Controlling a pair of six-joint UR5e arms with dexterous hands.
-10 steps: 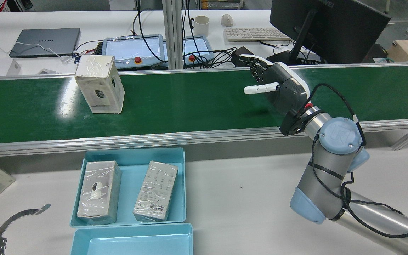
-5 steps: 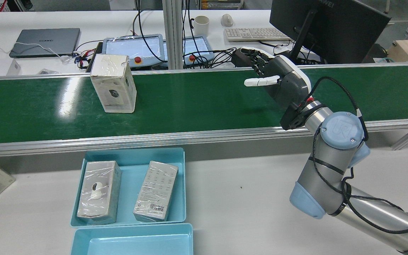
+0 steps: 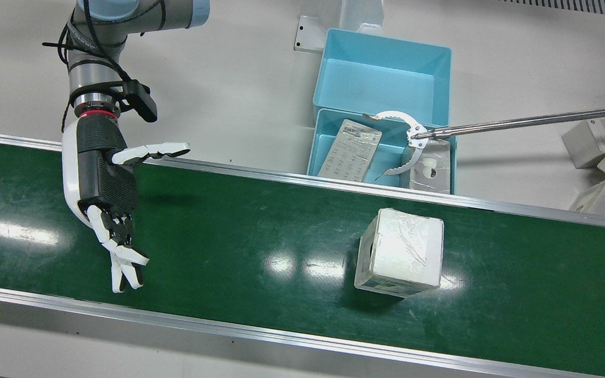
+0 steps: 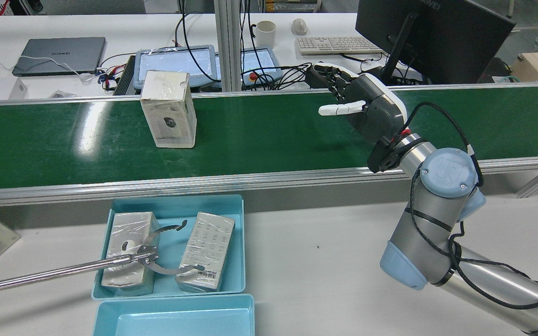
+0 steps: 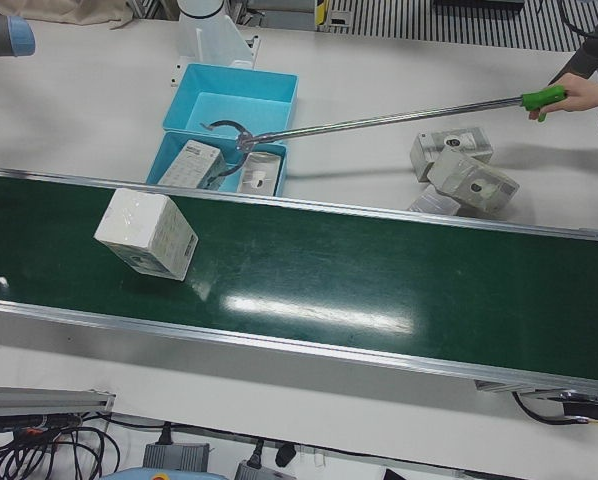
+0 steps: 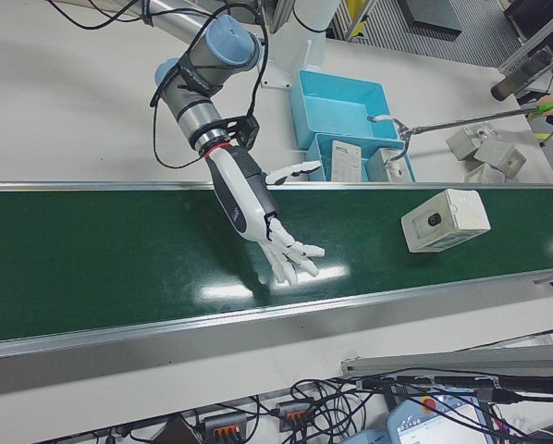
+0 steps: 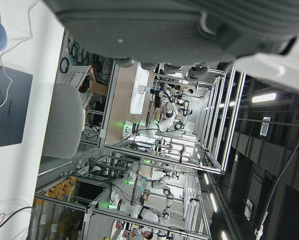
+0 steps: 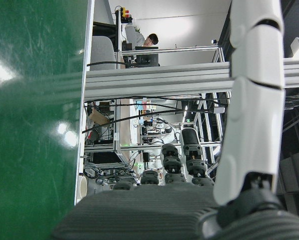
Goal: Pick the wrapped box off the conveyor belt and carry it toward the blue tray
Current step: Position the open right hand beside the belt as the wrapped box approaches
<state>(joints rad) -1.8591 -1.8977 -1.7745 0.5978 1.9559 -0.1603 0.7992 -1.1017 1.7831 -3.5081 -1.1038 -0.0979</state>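
Note:
The wrapped box [image 4: 168, 109] stands upright on the green conveyor belt [image 4: 269, 135], left of centre in the rear view. It also shows in the front view [image 3: 399, 252], the left-front view [image 5: 147, 233] and the right-front view [image 6: 445, 220]. My right hand [image 4: 367, 109] is open above the belt, well to the box's right and apart from it; it also shows in the front view [image 3: 105, 194]. The blue tray [image 4: 175, 201] holds two wrapped boxes. My left hand [image 7: 179, 25] shows only as a grey palm in its own view.
A person's long reacher tool [image 4: 157, 254] has its claw over the boxes in the blue tray. A second, empty blue tray [image 4: 175, 317] sits next to it. Loose wrapped boxes [image 3: 596, 142] lie on the white table beside the trays.
The wrapped box has travelled right along the belt, toward my right hand. The reacher tool has come in over the blue tray. My right hand has shifted only slightly.

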